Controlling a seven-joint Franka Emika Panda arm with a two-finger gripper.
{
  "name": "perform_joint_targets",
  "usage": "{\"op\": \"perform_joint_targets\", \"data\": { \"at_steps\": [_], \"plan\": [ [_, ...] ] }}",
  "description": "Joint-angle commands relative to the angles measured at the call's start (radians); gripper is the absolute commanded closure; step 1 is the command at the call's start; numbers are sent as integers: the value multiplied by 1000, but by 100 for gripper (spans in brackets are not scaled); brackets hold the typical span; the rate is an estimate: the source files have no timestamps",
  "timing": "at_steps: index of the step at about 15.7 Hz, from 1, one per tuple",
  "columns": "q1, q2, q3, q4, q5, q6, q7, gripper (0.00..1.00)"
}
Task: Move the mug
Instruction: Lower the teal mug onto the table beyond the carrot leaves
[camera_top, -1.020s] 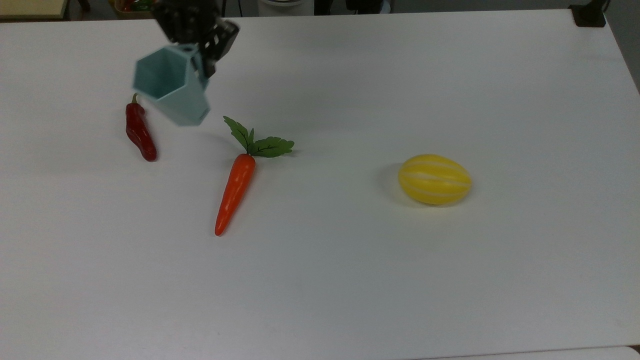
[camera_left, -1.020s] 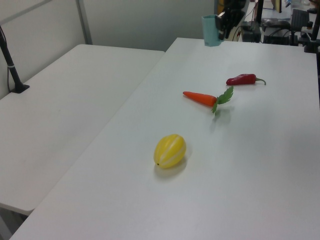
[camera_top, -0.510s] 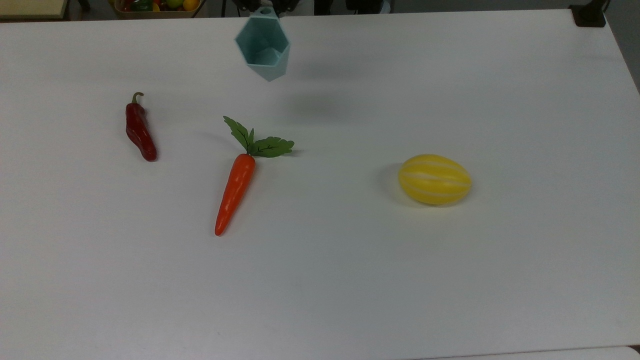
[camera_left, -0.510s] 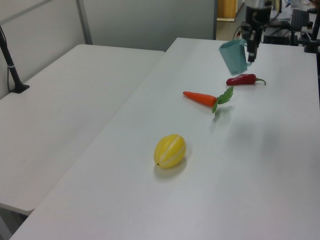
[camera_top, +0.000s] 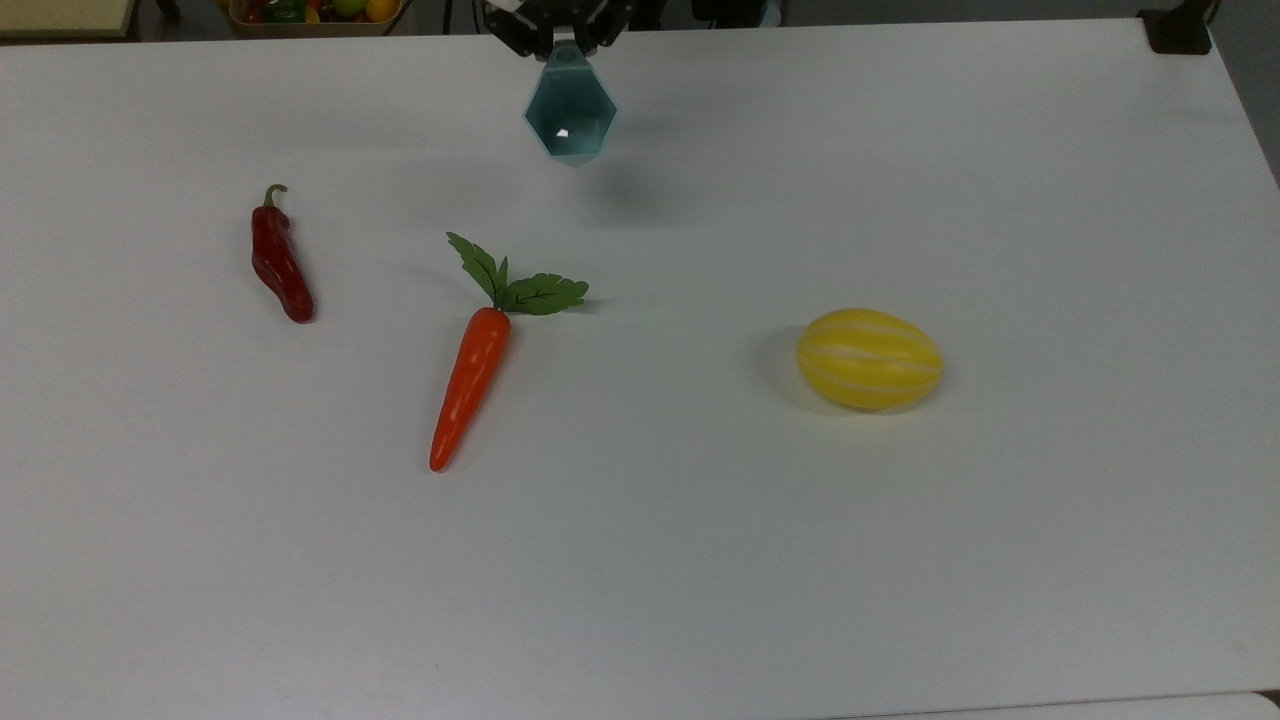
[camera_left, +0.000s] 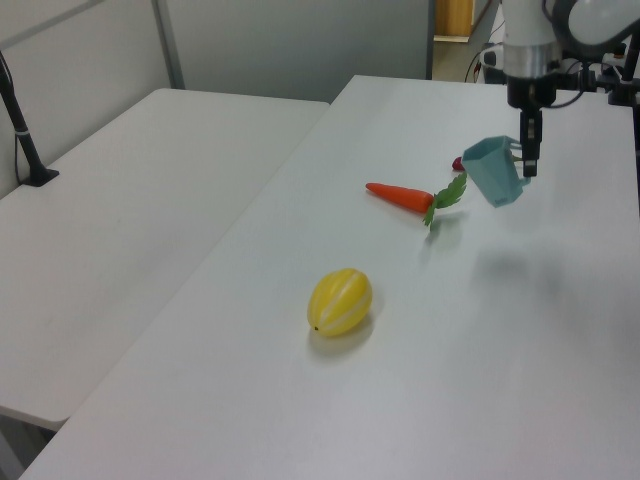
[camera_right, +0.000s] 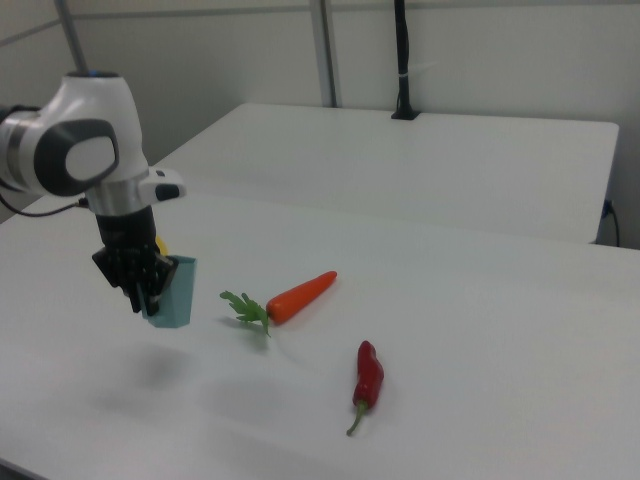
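The pale teal faceted mug hangs in the air above the far middle of the white table, tilted, with its shadow on the table just beside it. My gripper is shut on the mug's handle side at the rim. In the left view the mug hangs tilted from the gripper, just right of the carrot's leaves. In the right view the gripper holds the mug to the left of the carrot.
An orange carrot with green leaves lies left of centre, a red chili further left, and a yellow striped melon to the right. A black clamp sits at the far right corner. A second white table adjoins.
The mug has travelled with the gripper from above the chili toward the top view's right and come lower, nearer the table. The carrot, chili and melon have not moved.
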Motion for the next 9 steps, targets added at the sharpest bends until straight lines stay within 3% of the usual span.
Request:
{"op": "perform_joint_targets", "data": {
  "at_steps": [1, 9],
  "plan": [
    [-2, -50, 2, -134, 20, 147, -74, 100],
    [-12, -33, 2, -277, 20, 399, -137, 100]
  ]
}}
